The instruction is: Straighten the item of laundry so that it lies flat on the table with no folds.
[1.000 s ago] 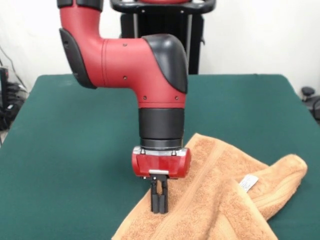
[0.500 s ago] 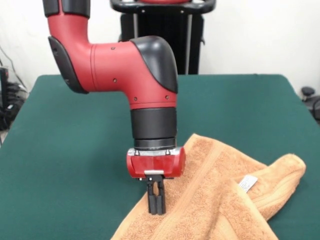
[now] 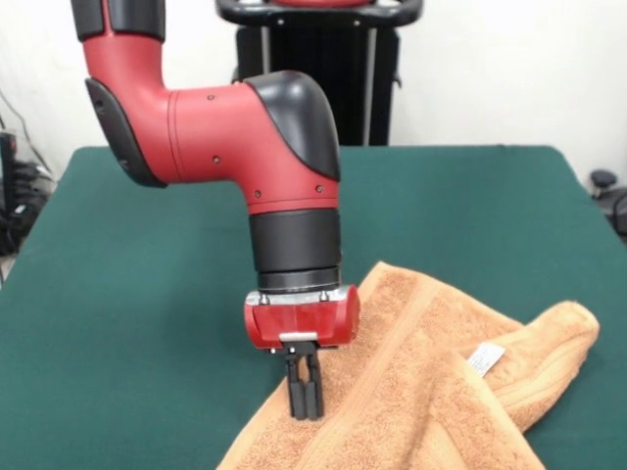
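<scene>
The orange-tan towel (image 3: 421, 372) lies crumpled at the near right of the green table (image 3: 137, 294). Its right end is folded over into a lobe, and a small white label (image 3: 487, 356) shows by that fold. A woven band runs along its length. Its near part runs off the picture's bottom edge. My gripper (image 3: 305, 411) slants down at the towel's left edge. Its black fingers (image 3: 297, 390) are pressed together with their tips in the cloth.
The robot's black pedestal (image 3: 313, 69) stands at the table's far side. The red arm (image 3: 216, 127) reaches over the table's middle. Dark gear (image 3: 607, 191) shows past the table's right edge, and cables (image 3: 15, 186) past its left edge.
The arm and gripper have shifted a little to the left along the towel's left edge, fingers still together. The towel's far corner has crept slightly left with them.
</scene>
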Robot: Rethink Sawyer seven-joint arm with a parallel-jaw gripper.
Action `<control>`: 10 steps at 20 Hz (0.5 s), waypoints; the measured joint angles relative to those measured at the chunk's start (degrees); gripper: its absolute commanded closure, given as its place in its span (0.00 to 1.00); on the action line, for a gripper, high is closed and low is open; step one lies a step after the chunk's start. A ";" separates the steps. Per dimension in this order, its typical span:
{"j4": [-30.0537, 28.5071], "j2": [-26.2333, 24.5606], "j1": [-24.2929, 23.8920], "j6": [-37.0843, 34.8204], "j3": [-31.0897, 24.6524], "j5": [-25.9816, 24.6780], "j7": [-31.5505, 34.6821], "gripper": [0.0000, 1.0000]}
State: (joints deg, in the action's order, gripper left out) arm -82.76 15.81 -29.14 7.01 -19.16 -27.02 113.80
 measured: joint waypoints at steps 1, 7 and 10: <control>-0.12 -0.02 -0.34 0.01 -0.32 -0.21 0.00 1.00; -0.95 -0.34 -3.08 0.01 -2.91 -2.17 0.00 1.00; -1.27 -0.48 -4.25 -0.02 -3.96 -2.91 0.00 1.00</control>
State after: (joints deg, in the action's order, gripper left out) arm -84.03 15.34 -33.40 6.98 -23.12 -29.93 113.80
